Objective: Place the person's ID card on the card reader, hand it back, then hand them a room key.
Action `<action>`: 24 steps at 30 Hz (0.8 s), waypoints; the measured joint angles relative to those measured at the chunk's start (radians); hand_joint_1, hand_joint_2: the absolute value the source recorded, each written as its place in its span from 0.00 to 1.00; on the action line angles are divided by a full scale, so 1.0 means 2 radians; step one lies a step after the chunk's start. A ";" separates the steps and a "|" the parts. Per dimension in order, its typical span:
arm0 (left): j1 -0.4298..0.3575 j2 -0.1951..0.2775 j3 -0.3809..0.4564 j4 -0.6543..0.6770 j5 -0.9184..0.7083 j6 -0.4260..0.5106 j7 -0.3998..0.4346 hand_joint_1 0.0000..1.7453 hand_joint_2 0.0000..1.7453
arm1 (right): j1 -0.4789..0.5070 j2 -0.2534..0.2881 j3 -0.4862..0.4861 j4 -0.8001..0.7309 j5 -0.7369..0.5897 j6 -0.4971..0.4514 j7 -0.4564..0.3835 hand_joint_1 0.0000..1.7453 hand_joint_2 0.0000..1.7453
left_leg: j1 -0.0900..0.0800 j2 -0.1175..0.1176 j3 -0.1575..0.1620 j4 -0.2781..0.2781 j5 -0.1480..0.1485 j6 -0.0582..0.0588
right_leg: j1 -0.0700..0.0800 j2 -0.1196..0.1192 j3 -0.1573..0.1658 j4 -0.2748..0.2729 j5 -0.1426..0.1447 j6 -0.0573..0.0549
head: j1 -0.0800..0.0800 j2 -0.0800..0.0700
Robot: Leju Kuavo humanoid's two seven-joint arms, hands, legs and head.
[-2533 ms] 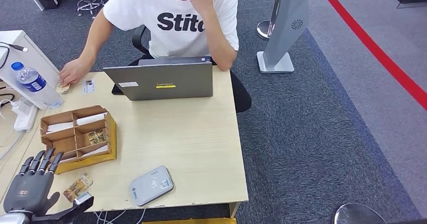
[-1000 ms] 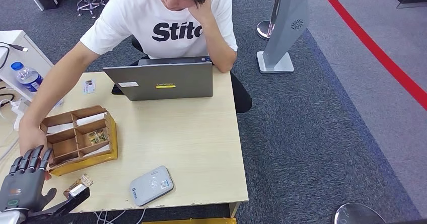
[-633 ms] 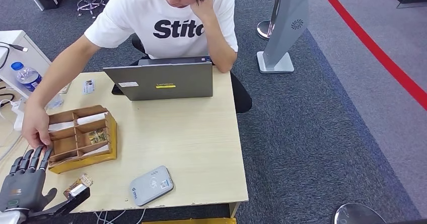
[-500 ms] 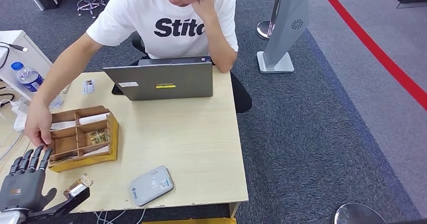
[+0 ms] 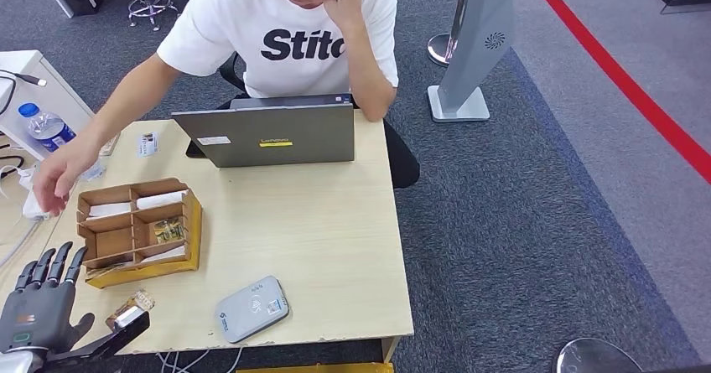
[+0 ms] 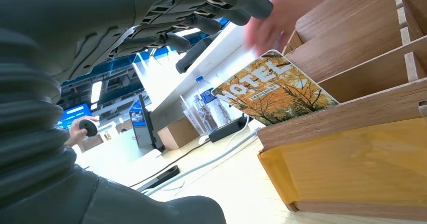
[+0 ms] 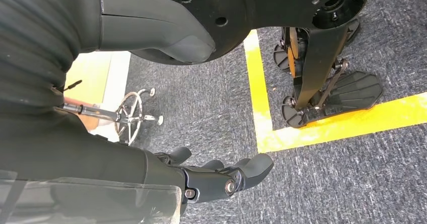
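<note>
My left hand (image 5: 38, 310) rests open at the table's near left corner, fingers spread and holding nothing. A room key card (image 5: 130, 307) with an autumn picture lies on the table beside its thumb. In the left wrist view another hotel card (image 6: 274, 88) leans at the near corner of the wooden card box (image 6: 362, 58), beyond my fingers (image 6: 221, 12). The grey card reader (image 5: 251, 308) sits near the front edge. A small ID card (image 5: 148, 144) lies left of the laptop. The person's hand (image 5: 59, 176) hovers left of the box (image 5: 138, 230). My right hand (image 7: 221, 176) hangs open over the carpet.
An open grey laptop (image 5: 268, 134) stands at the far edge in front of the seated person (image 5: 293, 38). A water bottle (image 5: 50, 130) and cables (image 5: 25, 201) crowd the side desk on the left. Bare tabletop (image 5: 310, 230) lies between box, reader and laptop.
The person's hand reached down to the box's near left corner by my fingers, then drew back up to the left. The box shifted slightly right. My left hand stayed put.
</note>
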 joint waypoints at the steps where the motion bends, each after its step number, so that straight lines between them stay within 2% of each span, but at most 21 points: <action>1: 0.000 0.000 0.000 0.000 0.000 0.000 0.000 0.00 1.00 | 0.000 0.000 0.000 0.000 0.001 0.000 0.000 0.00 1.00 | 0.000 0.000 0.000 0.000 0.000 0.000 | 0.000 0.000 0.000 0.000 0.000 0.000 | 0.000 0.000; 6: -0.009 0.003 0.000 0.001 -0.003 -0.006 0.002 0.00 1.00 | 0.000 0.000 -0.003 -0.001 0.012 0.001 0.004 0.00 1.00 | 0.000 0.000 0.000 0.000 0.000 0.000 | 0.000 0.000 0.000 0.000 0.000 0.000 | 0.000 0.000; 14: -0.049 0.025 0.001 0.044 -0.004 -0.019 0.006 0.00 1.00 | 0.000 0.000 -0.011 -0.002 0.029 0.009 0.006 0.00 1.00 | 0.000 0.000 0.000 0.000 0.000 0.000 | 0.000 0.000 0.000 0.000 0.000 0.000 | 0.000 0.000; 24: -0.064 0.027 0.001 0.068 -0.004 -0.021 0.004 0.00 1.00 | 0.000 0.000 -0.020 -0.003 0.036 0.010 0.008 0.00 1.00 | 0.000 0.000 0.000 0.000 0.000 0.000 | 0.000 0.000 0.000 0.000 0.000 0.000 | 0.000 0.000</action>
